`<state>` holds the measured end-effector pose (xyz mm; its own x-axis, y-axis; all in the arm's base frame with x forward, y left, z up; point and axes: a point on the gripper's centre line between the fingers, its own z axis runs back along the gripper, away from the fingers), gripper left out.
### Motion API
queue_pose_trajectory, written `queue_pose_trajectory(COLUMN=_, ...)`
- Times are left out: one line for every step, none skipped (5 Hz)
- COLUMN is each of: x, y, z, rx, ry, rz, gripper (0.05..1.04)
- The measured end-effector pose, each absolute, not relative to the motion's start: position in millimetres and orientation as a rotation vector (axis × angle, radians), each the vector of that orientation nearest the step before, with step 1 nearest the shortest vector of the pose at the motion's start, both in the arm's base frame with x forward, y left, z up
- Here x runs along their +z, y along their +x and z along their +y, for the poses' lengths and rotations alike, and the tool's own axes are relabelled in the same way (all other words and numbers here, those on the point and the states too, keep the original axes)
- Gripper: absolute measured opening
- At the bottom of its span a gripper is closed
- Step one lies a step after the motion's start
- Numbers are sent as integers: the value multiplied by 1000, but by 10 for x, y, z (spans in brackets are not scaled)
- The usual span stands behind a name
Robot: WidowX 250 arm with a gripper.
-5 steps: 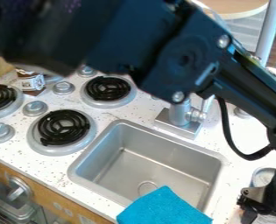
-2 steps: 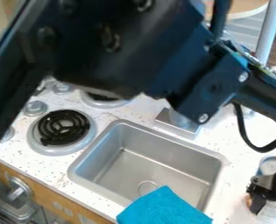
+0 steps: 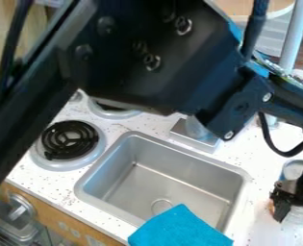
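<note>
One silvery, round-topped container point(image 3: 294, 168) is just beside the black tool point(image 3: 296, 220).

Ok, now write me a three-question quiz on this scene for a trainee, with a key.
1. True or false: the blue cloth covers part of the rim of the sink.
2. In the camera view, the claw is nearest which edge? (a) left (b) top (c) right
3. Fill in the blank: the coil of the burner to the left of the sink in the picture is ____ in colour.

Key: 1. True. 2. c. 3. Black.
</note>
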<state>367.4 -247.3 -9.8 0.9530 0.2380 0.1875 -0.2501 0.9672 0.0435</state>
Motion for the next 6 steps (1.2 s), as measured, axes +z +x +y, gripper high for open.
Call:
queue_pose_trajectory(x=-104, y=3762, z=-2448, rx=262, ry=68, rz=-182, gripper=999)
queue_pose_trajectory(x=-100, y=3843, z=-2426, rx=278, ry=65, rz=-176, gripper=999)
queue_pose_trajectory(x=-105, y=3911, z=-2388, rx=294, ry=62, rz=-174, gripper=1000)
queue_pose_trajectory(x=-93, y=3947, z=-2399, rx=293, ry=58, rz=-176, gripper=999)
queue_pose_trajectory(x=-114, y=3905, z=-2372, rx=289, ry=61, rz=-170, gripper=1000)
queue_pose_trajectory(x=-104, y=3713, z=-2272, rx=269, ry=82, rz=-143, gripper=999)
